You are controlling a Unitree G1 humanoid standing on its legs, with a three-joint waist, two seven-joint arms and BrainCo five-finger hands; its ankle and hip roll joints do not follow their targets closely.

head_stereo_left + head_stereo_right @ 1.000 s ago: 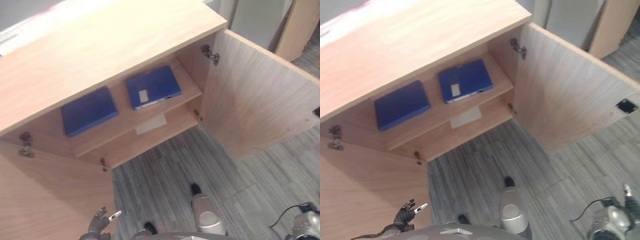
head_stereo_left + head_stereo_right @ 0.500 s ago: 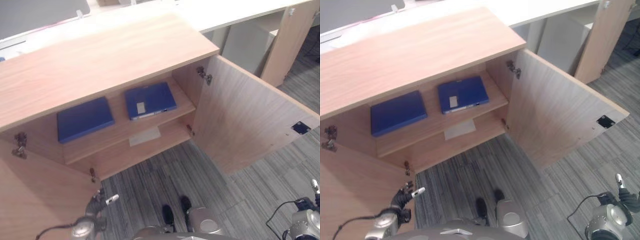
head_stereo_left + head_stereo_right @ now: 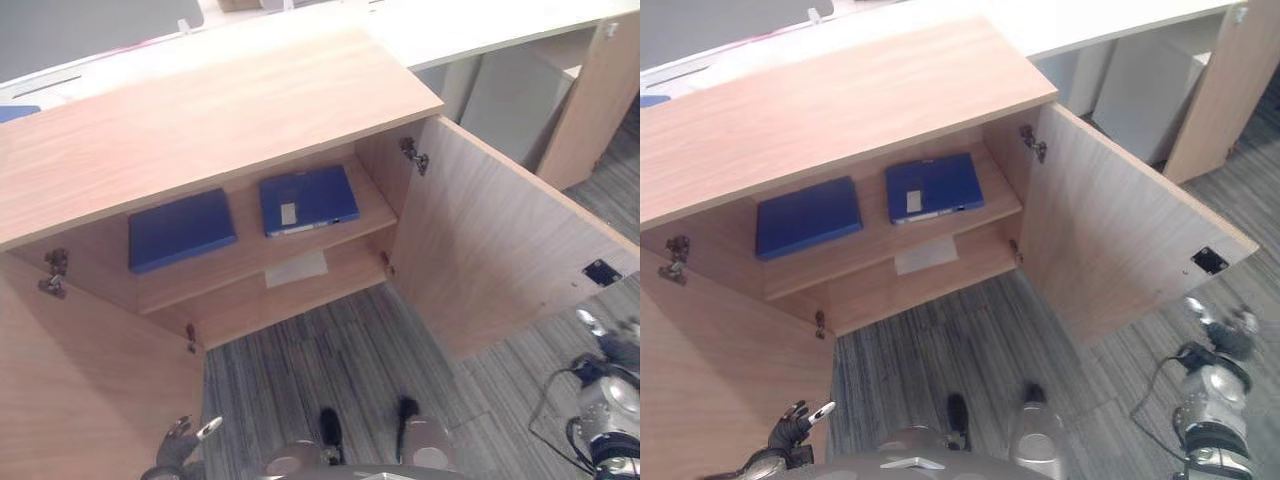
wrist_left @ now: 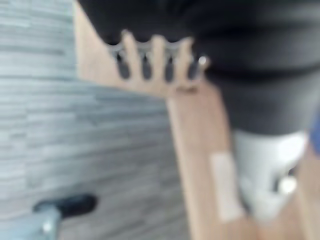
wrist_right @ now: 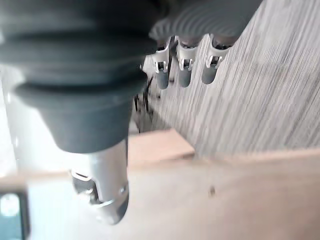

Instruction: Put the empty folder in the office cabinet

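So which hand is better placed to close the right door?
Right. The right hand, open and empty, hangs by the right door's outer edge; the left hand is across by the left door.

No readable text; white label [image 3: 288,213] on blue folder [image 3: 308,199] illegible.

Cabinet [image 3: 220,110]: light wood, low, in front of me, both doors swung wide open.
Right folder [image 3: 307,199]: blue, flat on the upper shelf [image 3: 250,250], small pale label on its cover.
Left folder [image 3: 181,229]: blue, plain, flat on the same shelf, just beside the labelled one, apart.
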